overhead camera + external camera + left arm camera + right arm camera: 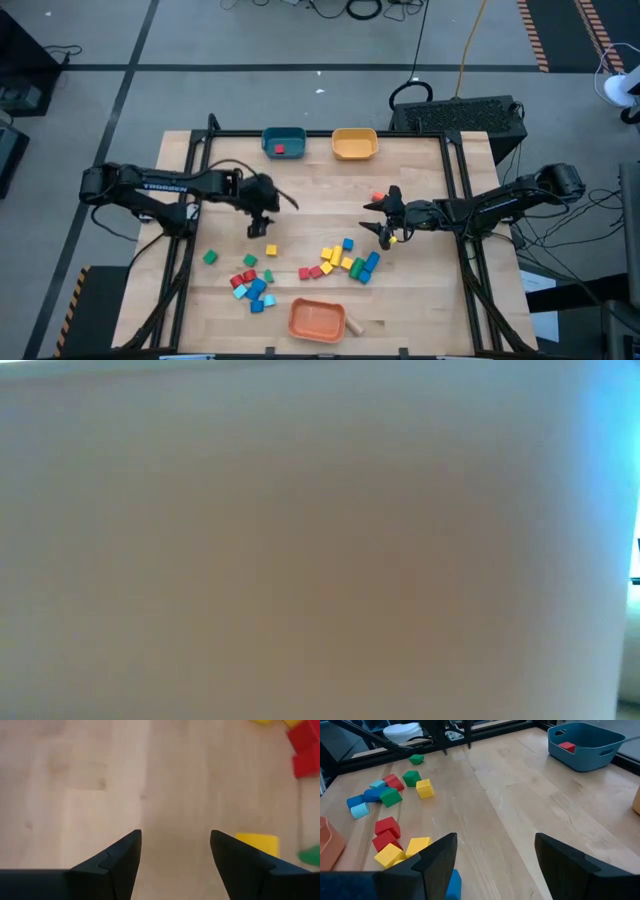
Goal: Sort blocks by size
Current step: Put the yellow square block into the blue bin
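Teal bowl (284, 143) at far edge of wooden surface (320, 190), one red block (279, 149) inside. Yellow bowl (355, 144) beside it, empty. Orange bowl (317, 319) at near edge, wood block (354, 325) just beside. Remaining blocks (345, 259) scattered mid-surface in two loose clusters. Left hand (258, 229) above bare wood near lone yellow block (270, 250), fingers parted, holding nothing. Right hand (385, 236) by right cluster, fingers spread, empty. Low view blocked, nothing legible.

A light wooden table (300, 190) with a black frame stands on grey carpet (250, 40). Cables (380, 10) trail across the floor; a black box (470, 115) sits behind the table.
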You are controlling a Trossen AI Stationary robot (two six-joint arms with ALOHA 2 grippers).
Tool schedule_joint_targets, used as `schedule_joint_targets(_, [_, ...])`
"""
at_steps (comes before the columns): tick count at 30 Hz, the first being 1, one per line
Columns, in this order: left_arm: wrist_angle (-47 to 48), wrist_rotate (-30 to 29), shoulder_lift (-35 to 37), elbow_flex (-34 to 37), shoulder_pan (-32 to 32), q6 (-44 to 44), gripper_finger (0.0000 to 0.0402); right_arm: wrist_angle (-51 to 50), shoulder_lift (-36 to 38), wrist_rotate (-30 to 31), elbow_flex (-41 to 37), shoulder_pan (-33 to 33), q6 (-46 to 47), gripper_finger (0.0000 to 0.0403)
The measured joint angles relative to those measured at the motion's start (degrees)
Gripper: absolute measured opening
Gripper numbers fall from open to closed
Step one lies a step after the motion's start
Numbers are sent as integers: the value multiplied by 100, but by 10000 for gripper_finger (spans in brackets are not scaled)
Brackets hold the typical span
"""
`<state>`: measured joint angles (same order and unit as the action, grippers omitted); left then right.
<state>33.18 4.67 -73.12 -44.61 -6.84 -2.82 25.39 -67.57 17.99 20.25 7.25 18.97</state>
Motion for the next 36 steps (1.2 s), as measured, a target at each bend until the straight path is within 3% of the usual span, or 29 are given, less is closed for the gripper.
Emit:
schedule_joint_targets(20, [-1299, -427, -2, 759, 1838, 1716, 240, 0, 0, -7, 0, 42, 185, 254])
schedule_joint_targets(36, [-2050, -998, -306, 1247, 2575, 2062, 240, 13, 0, 167, 2, 267, 319, 254])
